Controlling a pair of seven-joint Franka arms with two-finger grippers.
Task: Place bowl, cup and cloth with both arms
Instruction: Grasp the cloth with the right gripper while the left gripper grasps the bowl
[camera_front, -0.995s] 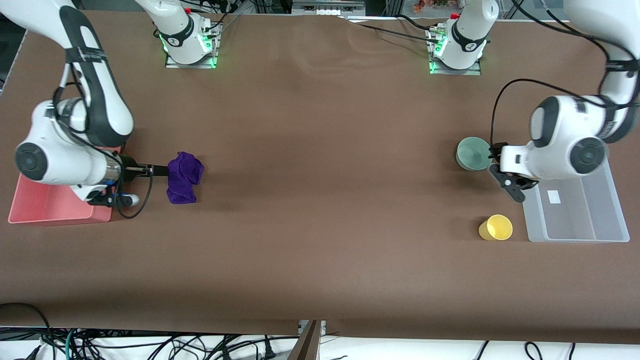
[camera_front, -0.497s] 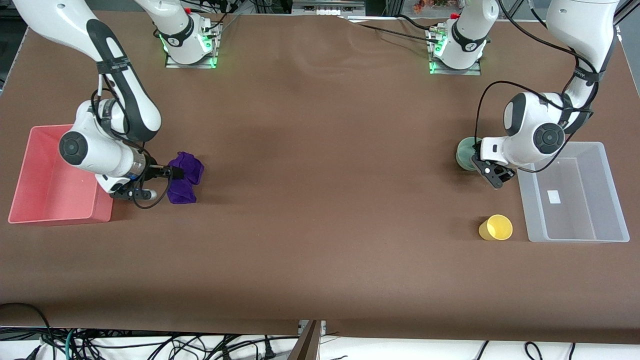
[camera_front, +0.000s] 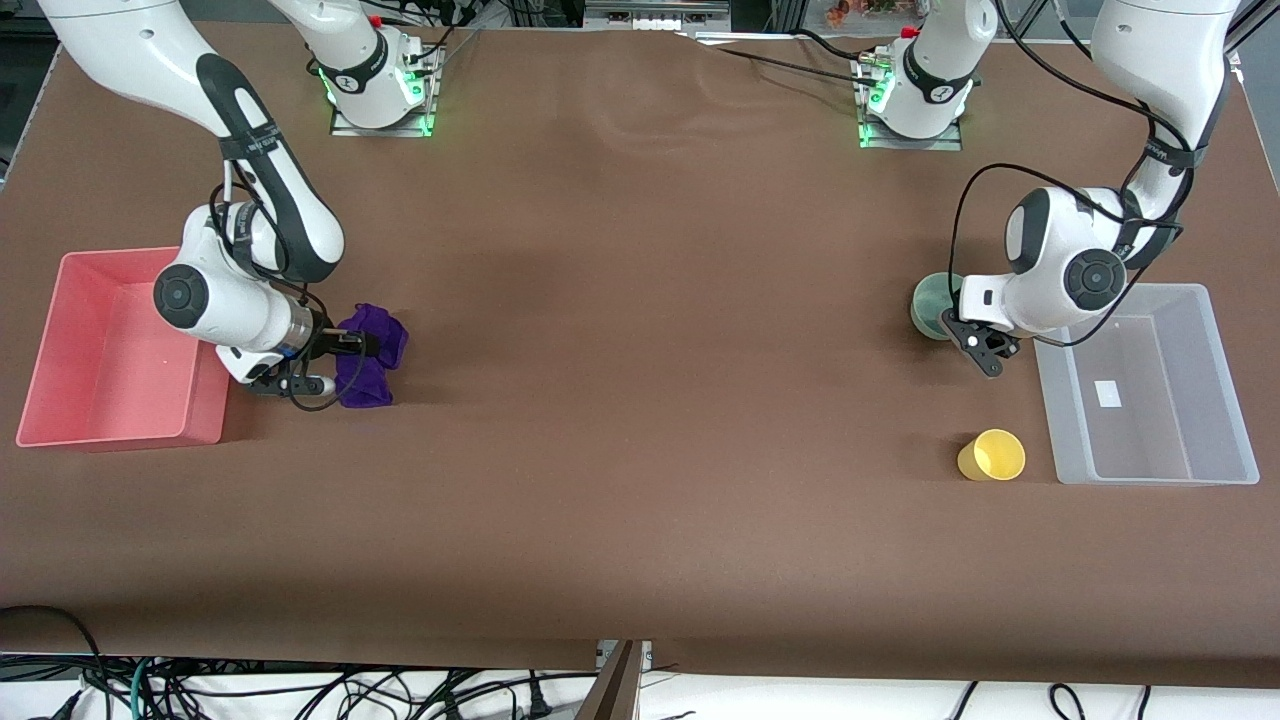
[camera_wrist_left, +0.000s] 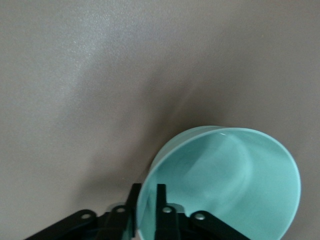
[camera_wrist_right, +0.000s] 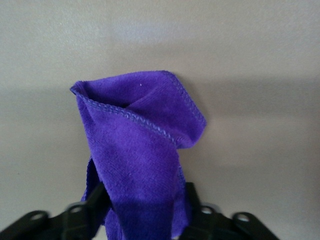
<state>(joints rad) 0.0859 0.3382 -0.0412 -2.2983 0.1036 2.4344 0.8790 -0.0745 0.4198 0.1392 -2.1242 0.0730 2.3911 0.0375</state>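
The pale green bowl (camera_front: 928, 303) stands beside the clear bin; it also shows in the left wrist view (camera_wrist_left: 225, 185). My left gripper (camera_front: 955, 322) is shut on its rim, one finger inside and one outside. The purple cloth (camera_front: 378, 335) lies on the table beside the pink bin. My right gripper (camera_front: 352, 346) is low over it, open, with a finger on each side of the bunched cloth (camera_wrist_right: 140, 150). The yellow cup (camera_front: 991, 455) stands alone, nearer to the front camera than the bowl, next to the clear bin.
A pink bin (camera_front: 60, 340) sits at the right arm's end of the table. A clear plastic bin (camera_front: 1215, 400) sits at the left arm's end. The brown table cover (camera_front: 640, 400) is bare between them.
Both arms have swung off their bins and moved in on their objects. The right gripper has slid from the cloth's edge onto the cloth. The left gripper has closed in on the bowl's rim.
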